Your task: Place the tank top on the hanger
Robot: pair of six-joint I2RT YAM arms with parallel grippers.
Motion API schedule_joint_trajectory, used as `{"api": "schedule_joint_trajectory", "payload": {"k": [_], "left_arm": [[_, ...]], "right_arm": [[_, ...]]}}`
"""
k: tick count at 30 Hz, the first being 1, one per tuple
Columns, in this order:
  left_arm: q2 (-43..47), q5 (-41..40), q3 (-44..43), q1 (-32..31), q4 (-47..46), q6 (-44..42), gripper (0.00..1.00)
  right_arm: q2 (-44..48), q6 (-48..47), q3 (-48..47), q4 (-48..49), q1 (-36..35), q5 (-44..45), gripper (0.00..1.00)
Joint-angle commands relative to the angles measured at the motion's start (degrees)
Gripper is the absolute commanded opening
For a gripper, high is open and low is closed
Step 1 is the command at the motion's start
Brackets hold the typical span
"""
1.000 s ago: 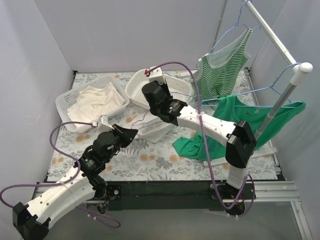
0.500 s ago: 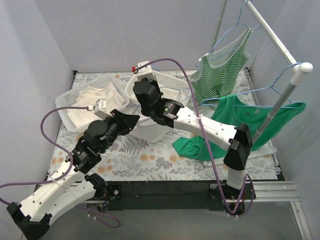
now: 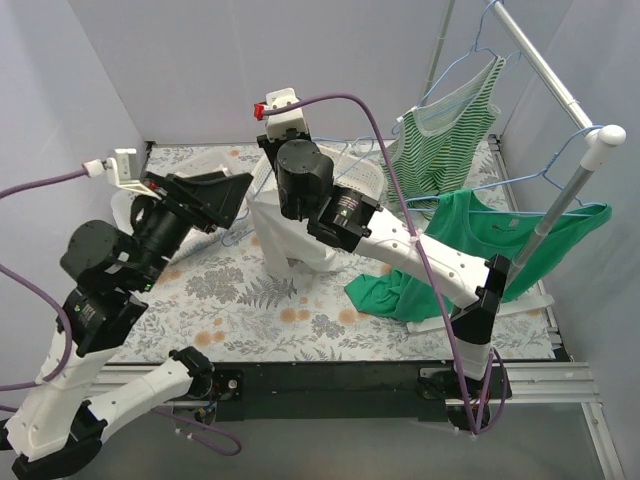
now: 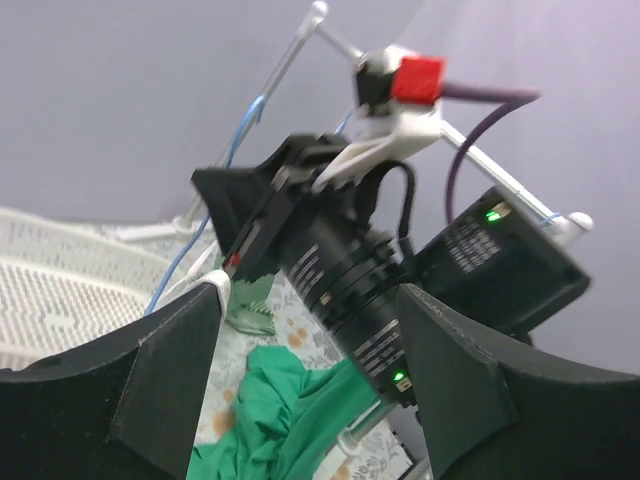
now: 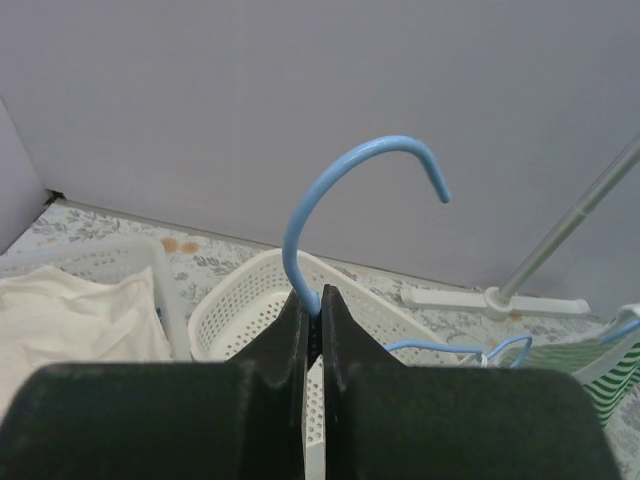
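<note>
My right gripper (image 5: 320,292) is shut on the neck of the light-blue hanger (image 5: 345,165), whose hook curves up above the fingers. In the top view the right wrist (image 3: 300,175) is raised over the middle of the table, and the white tank top (image 3: 283,245) hangs below it, its hem near the flowered table. My left gripper (image 3: 238,190) is held high at the left, open and empty, pointing toward the right wrist. In the left wrist view its fingers (image 4: 170,370) frame the right gripper, and a blue wire of the hanger (image 4: 190,250) runs down beside it.
A white basket (image 5: 250,300) stands at the back, with a cream cloth bundle (image 5: 80,310) in a second basket to its left. A clothes rack (image 3: 560,205) at the right carries a striped top (image 3: 445,130) and a green top (image 3: 500,240). More green cloth (image 3: 385,290) lies on the table.
The left gripper has opened and swung up and back to the left. The right arm has lifted the hanger higher, and the tank top now hangs from it.
</note>
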State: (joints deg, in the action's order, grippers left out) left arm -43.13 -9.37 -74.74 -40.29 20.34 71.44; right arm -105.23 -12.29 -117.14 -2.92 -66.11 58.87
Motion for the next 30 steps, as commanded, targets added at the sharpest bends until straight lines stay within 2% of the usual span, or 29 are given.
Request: {"api": "schedule_joint_trajectory", "payload": {"k": [1, 5, 10, 11, 13, 14, 21, 25, 27, 30], "left_arm": [[-4.23, 5.75, -9.78, 0.22, 1.98, -9.56, 0.71], [-8.72, 11.37, -12.45, 0.22, 5.15, -10.1, 0.67], [-10.74, 10.78, -10.95, 0.22, 10.48, -10.27, 0.66], [-10.92, 10.77, -10.69, 0.22, 11.38, -10.53, 0.69], [-10.83, 12.08, -9.55, 0.22, 13.14, -11.32, 0.83], [-10.66, 12.61, -9.37, 0.22, 15.15, -12.02, 0.85], [-7.4, 10.85, -9.46, 0.3, 22.46, -16.32, 0.86], [-7.93, 12.17, -12.44, 0.22, 29.56, -18.44, 0.83], [-8.72, 11.92, -13.06, 0.22, 31.95, -18.62, 0.74], [-7.15, 9.12, -12.19, 0.22, 33.54, -17.3, 0.69]], "right_arm": [[3.89, -7.38, -5.54, 9.32, -1.83, -1.65, 0.01], [3.72, -9.59, -7.92, 10.39, -1.92, -2.09, 0.01], [3.71, -9.33, -6.7, 10.48, -2.01, -1.74, 0.01], [3.98, -8.98, -5.48, 10.39, -1.92, -1.31, 0.01], [4.77, -7.93, -3.89, 10.39, -1.92, -1.13, 0.01], [4.95, -7.49, -2.32, 10.48, -1.92, -1.13, 0.01], [5.47, -4.15, 0.6, 9.16, -1.92, -2.01, 0.01], [6.09, -1.42, 1.74, 7.58, -1.48, -3.32, 0.01], [6.35, 0.24, 1.83, 6.35, -1.22, -4.2, 0.01], [6.62, 0.87, 2.09, 5.73, -1.04, -4.91, 0.01]]}}
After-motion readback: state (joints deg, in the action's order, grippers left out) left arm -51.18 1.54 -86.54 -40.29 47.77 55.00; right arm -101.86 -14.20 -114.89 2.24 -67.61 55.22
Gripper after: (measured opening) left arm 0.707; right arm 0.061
